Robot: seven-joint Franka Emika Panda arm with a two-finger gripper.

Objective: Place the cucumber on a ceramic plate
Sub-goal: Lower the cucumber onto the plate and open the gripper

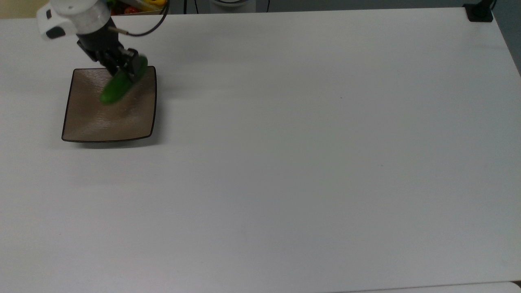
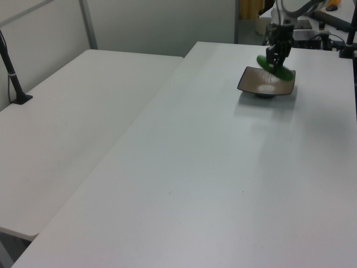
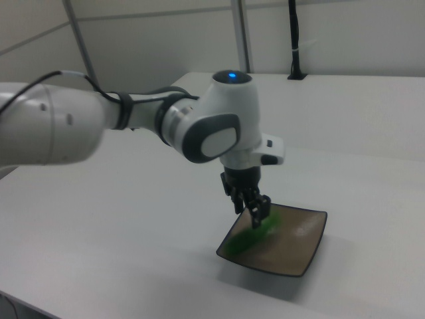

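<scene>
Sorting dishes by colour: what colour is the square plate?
Glossy tan-brown with a thin dark rim, on the square ceramic plate; clearest in the top view.

Your top view looks steeply down on the whole table (image 1: 285, 162), with the plate (image 1: 81, 126) at the top view's upper left. Your left view looks along the table from far off; your right view sits close, and all three share the plate.

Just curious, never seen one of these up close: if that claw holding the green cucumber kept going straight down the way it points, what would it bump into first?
Probably the ceramic plate. The gripper points down over it, and the cucumber would touch it first.
</scene>
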